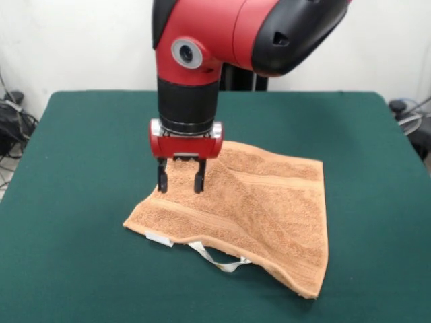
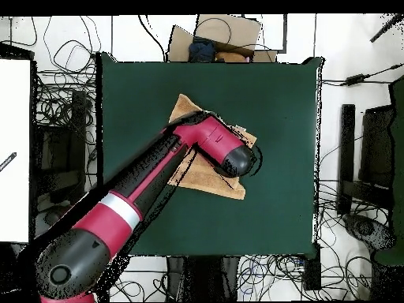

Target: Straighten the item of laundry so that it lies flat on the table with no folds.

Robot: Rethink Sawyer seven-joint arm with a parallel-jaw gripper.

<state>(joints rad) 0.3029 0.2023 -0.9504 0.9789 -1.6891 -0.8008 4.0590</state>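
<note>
Pincer (image 1: 181, 180) hangs released, tips splayed just over the towel (image 1: 262, 208) toward its ten o'clock corner, likely to pinch a ridge; bench (image 1: 81, 168) beneath.

Bare table (image 1: 81, 155) all around the towel (image 1: 269, 208); no obstacles.

The towel (image 1: 249, 212) is spread near the middle of the counter (image 1: 74, 168), in the front view. The claw (image 1: 180, 180) is held above the towel's left part, toward its far edge, fingers apart. A tag (image 1: 159, 239) and a loop (image 1: 219, 261) are found at the towel's near edge. In the overhead view, most of the towel (image 2: 207, 175) is covered by the arm (image 2: 150, 185).
</note>
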